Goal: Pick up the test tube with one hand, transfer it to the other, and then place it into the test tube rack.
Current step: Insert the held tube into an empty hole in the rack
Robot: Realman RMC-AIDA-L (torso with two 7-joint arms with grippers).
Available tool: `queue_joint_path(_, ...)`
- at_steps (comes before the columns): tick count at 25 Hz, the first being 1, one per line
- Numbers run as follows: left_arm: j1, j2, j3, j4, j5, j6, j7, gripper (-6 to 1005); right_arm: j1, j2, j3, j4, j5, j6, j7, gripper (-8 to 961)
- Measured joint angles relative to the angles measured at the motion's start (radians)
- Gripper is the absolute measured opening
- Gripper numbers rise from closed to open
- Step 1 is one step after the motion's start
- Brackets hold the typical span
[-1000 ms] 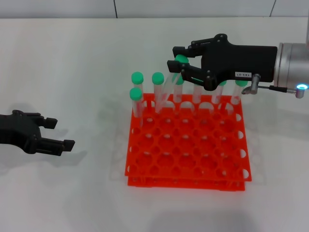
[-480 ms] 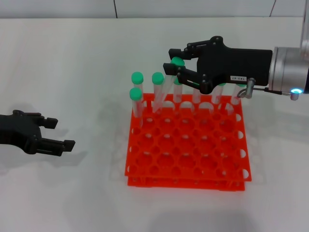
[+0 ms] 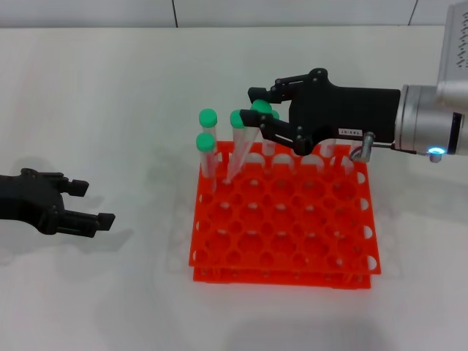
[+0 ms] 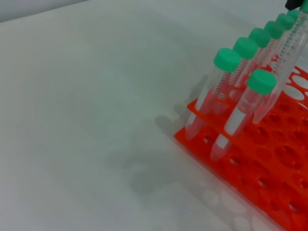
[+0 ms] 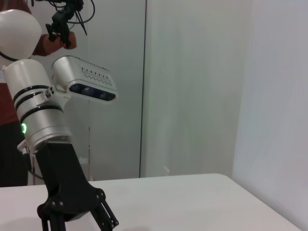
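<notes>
White tabletop [image 3: 110, 110] spread plain under both arms. Over the back rows of the bright orange-red gridded plastic rack [image 3: 285, 234], the black labelled right gripper [image 3: 262, 115] pinched the slender clear green-capped test tube [image 3: 245, 142] just under its cap. Its long axis leaned, cap toward the gripper, foot slanting down and leftward to a back-row hole beside the other green-capped tubes [image 3: 208, 142]; seating probably called for tipping it upright. Well to the left, the black left gripper [image 3: 91, 205] rested near the table, fingers apart.
</notes>
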Motion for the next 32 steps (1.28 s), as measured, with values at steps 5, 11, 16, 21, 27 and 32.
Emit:
queue_joint_path(5, 0.001, -0.002, 0.000, -0.001, 0.000, -0.001, 0.007, 883, 0.000, 0.000, -0.007, 0.001, 0.001, 0.006, 0.000, 275)
queue_joint_path(11, 0.003, -0.002, 0.000, -0.001, 0.000, -0.001, 0.007, 883, 0.000, -0.001, -0.006, -0.008, 0.001, 0.007, -0.001, 275)
queue_joint_path(16, 0.006, -0.001, 0.000, -0.001, 0.000, -0.001, 0.007, 883, 0.001, -0.002, -0.003, -0.029, 0.001, 0.005, 0.003, 275)
queue_joint_path(21, 0.007, -0.001, 0.000, -0.001, 0.000, -0.002, 0.007, 883, -0.001, -0.005, 0.001, -0.027, 0.001, 0.005, 0.001, 275)
queue_joint_path(27, 0.008, -0.003, 0.000, -0.001, -0.007, -0.002, 0.010, 883, -0.004, -0.006, 0.002, -0.022, -0.002, 0.007, -0.015, 275)
queue_joint_path(32, 0.009, -0.003, 0.000, -0.001, -0.023, -0.002, 0.017, 883, -0.009, -0.006, 0.001, -0.020, -0.002, 0.009, -0.025, 274)
